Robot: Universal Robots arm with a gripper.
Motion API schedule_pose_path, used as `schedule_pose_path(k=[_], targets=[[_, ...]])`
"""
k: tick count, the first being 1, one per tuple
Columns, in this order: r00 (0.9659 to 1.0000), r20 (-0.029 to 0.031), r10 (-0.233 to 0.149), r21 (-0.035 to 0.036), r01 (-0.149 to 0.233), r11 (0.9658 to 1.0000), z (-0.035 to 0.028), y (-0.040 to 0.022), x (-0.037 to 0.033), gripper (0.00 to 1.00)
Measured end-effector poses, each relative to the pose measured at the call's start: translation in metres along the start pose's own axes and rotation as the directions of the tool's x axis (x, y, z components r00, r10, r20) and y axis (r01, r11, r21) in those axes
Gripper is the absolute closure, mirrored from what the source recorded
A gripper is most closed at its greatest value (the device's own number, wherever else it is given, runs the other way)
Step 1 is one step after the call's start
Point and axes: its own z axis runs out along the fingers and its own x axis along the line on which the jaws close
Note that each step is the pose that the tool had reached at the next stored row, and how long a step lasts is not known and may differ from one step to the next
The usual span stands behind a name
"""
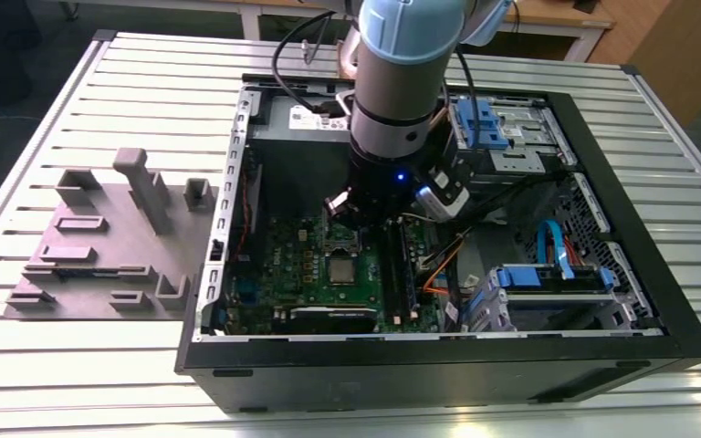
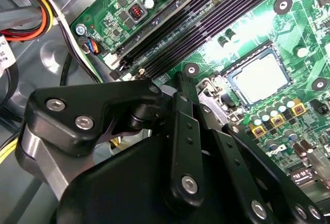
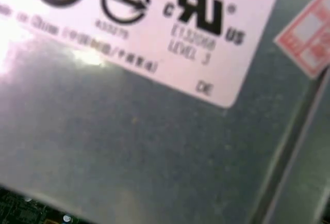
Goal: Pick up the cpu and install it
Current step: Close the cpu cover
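Second wrist view: the gripper's (image 2: 180, 157) black linkage sits closest, and the jaws are closed. Just past the jaws, on the green motherboard (image 2: 304, 22), the cpu (image 2: 258, 77) lies flat inside the metal-framed socket (image 2: 234, 69), apart from the gripper, with the black memory slots (image 2: 206, 17) farther off beside it. I judge the seating step to be at or near its end, so any next move calls for a clean path that avoids nudging the chip out of square in its frame.
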Motion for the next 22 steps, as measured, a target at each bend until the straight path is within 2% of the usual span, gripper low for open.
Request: schedule_pose_path(k=[6, 12, 16, 22], targets=[[1.0, 0.0001, 0.0, -0.0003, 0.0, 1.0, -0.0002, 0.0001, 0.0, 0.9], [1.0, -0.0026, 0.001, -0.0014, -0.001, 1.0, -0.0094, -0.0007, -0.001, 0.9], [1.0, -0.0021, 0.001, -0.0024, -0.001, 1.0, -0.0098, -0.0007, -0.001, 0.9], [1.0, 0.0057, 0.001, 0.0005, -0.001, 1.0, -0.0061, -0.0002, 0.0007, 0.9]])
